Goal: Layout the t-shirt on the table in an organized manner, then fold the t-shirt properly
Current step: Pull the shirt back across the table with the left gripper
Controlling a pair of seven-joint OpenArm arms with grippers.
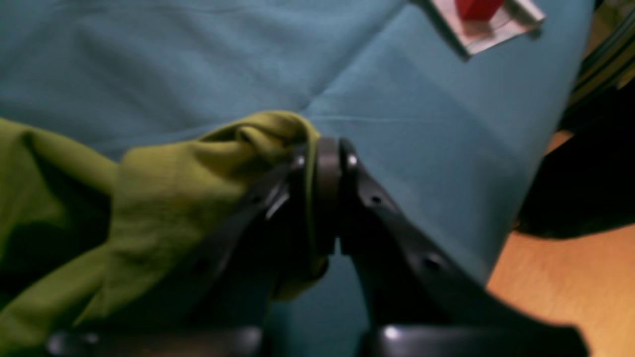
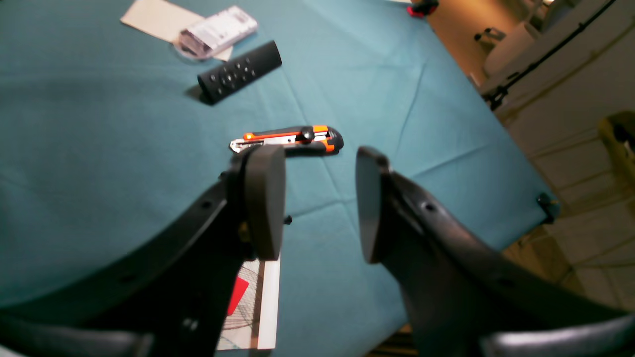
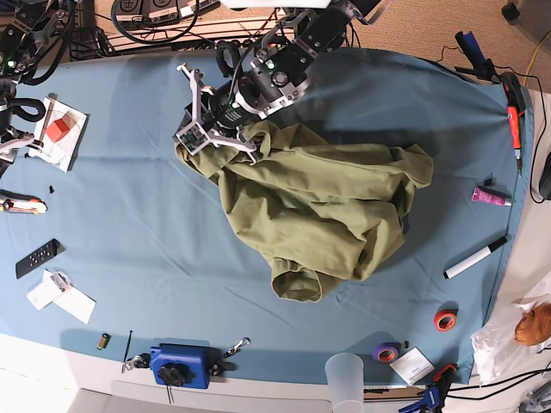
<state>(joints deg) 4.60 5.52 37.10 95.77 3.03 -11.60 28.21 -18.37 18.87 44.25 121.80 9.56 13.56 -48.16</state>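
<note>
The olive-green t-shirt point(image 3: 318, 206) lies crumpled in a heap on the middle of the teal table point(image 3: 129, 215). My left gripper point(image 3: 244, 142) is at the heap's upper left edge. In the left wrist view the left gripper point(image 1: 322, 153) is shut on a bunched fold of the t-shirt point(image 1: 173, 198), held well above the table point(image 1: 198, 59). My right gripper point(image 2: 317, 163) is open and empty, hovering over the table point(image 2: 99, 148) at its left end, far from the shirt. Its arm point(image 3: 10, 112) shows at the left edge of the base view.
An orange utility knife point(image 2: 292, 139), a black remote point(image 2: 240, 72) and a plastic package point(image 2: 218, 30) lie beyond the right gripper. A red block point(image 3: 58, 129) sits on a sheet. A blue clamp block point(image 3: 179, 366), a cup point(image 3: 346, 379), a marker point(image 3: 473, 256) and tape rolls point(image 3: 445, 320) line the table edges.
</note>
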